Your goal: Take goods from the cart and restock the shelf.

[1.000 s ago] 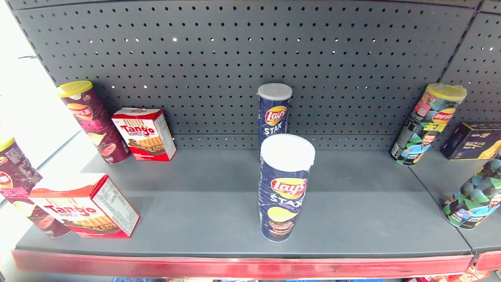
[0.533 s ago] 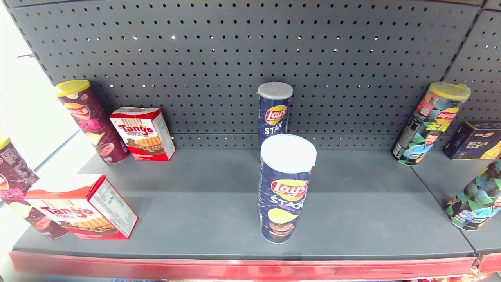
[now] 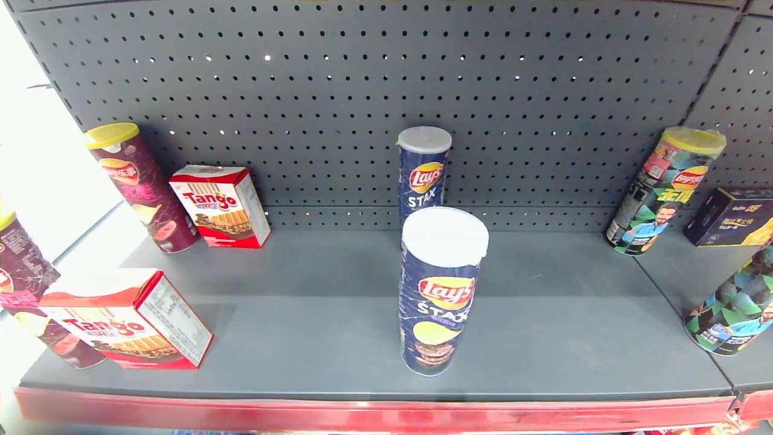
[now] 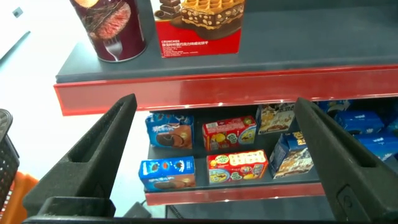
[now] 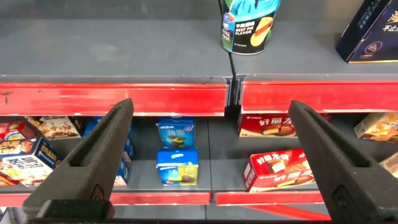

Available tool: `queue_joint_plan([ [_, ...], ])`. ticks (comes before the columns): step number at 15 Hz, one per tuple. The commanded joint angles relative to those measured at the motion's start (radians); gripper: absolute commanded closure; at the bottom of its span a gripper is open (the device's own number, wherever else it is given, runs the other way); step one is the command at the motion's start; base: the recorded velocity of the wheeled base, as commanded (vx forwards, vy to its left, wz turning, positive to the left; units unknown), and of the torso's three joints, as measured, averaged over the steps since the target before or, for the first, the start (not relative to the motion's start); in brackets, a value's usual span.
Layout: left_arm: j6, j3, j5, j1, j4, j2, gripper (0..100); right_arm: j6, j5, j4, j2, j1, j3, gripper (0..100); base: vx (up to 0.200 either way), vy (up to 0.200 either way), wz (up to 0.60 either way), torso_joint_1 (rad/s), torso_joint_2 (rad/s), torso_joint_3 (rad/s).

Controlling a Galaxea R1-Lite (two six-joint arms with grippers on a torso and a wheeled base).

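Past the fingertips of the left pincer (image 4: 214, 102) runs the red lip (image 4: 249, 90) of the shelf (image 4: 298, 53). Just beyond the lip a maroon can (image 4: 112, 28) and a wafer box (image 4: 199, 25) stand side by side near the edge. Farther off, seen between its fingers, snack packs (image 4: 230, 134) sit on a lower tier, and a black mesh rim (image 4: 5, 155) shows beside one finger. This pincer's fingers are spread wide; they hold nothing and touch nothing. Deeper on the shelf, a second maroon can (image 3: 142, 187) and a second wafer box (image 3: 220, 205) stand against the pegboard (image 3: 362, 72). At mid-shelf, between the stretches the two pincers face, a blue can (image 3: 441, 290) stands upright toward the front. A rear blue can (image 3: 423, 175) stands straight behind it at the pegboard. Ahead of the right pincer (image 5: 210, 104) the same red lip is split by a seam (image 5: 235, 87) where two shelf sections meet. A green can (image 5: 249, 25) stands just beyond that seam, and a dark box (image 5: 373, 31) lies off to its side. A rear green can (image 3: 664, 190) stands farther back by the pegboard. Lower down, between this pincer's fingers, are blue packs (image 5: 177, 165) and red boxes (image 5: 280, 168). The right pincer's fingers are also wide apart, empty and clear of everything.
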Motion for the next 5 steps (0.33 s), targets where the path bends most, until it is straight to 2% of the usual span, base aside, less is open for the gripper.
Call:
queue_joint_plan([
  [1, 0.0, 0.0, 0.0, 0.0, 0.0, 0.0, 0, 0.001, 0.0, 0.0, 0.001, 0.001, 0.0, 0, 0.0, 0.0, 0.0, 0.0, 0.0, 0.0],
  [5, 0.0, 0.0, 0.0, 0.0, 0.0, 0.0, 0, 0.004, -0.002, 0.0, 0.001, -0.001, 0.0, 0, 0.0, 0.0, 0.0, 0.0, 0.0, 0.0],
])
